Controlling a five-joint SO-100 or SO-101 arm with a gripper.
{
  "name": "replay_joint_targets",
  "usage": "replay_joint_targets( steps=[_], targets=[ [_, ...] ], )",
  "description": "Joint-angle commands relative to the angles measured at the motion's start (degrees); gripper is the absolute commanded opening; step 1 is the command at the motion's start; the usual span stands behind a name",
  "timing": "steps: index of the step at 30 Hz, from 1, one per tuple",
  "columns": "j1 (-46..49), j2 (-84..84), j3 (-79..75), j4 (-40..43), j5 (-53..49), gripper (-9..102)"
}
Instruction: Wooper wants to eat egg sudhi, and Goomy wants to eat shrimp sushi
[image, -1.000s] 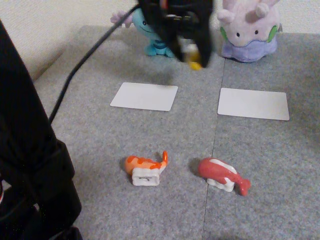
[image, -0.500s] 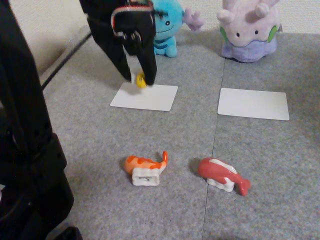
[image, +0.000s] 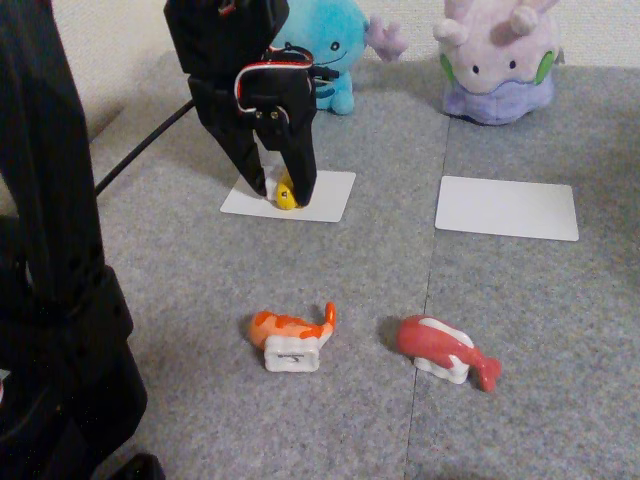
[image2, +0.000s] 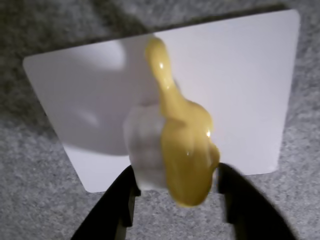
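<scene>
My gripper (image: 283, 193) is shut on the yellow egg sudhi (image: 287, 192), set down on the left white card (image: 318, 199) in the fixed view. In the wrist view the egg sudhi (image2: 182, 145) with its white rice block sits between the two black fingers (image2: 122, 200) on that card (image2: 240, 75). Blue Wooper (image: 335, 50) sits behind this card, partly hidden by the arm. Lilac Goomy (image: 497, 60) sits at the back right, behind the second white card (image: 507, 208). The orange striped shrimp sushi (image: 290, 335) lies on the mat near the front.
A red-pink fish-tailed sushi (image: 445, 352) lies to the right of the shrimp piece. The arm's black base (image: 60, 330) fills the left edge, with a cable (image: 140, 150) trailing across the grey mat (image: 520, 300).
The gripper carried the egg piece from in front of Wooper leftward and down. It now rests on the left card, lower than half a second ago.
</scene>
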Motion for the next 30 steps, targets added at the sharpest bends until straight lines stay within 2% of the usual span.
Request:
replay_joint_targets(
  steps=[1, 9, 14, 17, 26, 30],
  targets=[
    [0.1, 0.5, -2.1, -0.5, 0.2, 29],
    [0.0, 1.9, -2.1, 1.4, -0.8, 39],
    [-0.2, 10.5, -2.1, 10.2, -2.1, 39],
    [-0.1, 17.3, -2.0, 17.0, -10.1, 39],
    [4.7, 27.0, -1.4, 38.5, -46.7, 38],
    [11.2, 26.9, -1.2, 39.5, -57.8, 38]
  ],
)
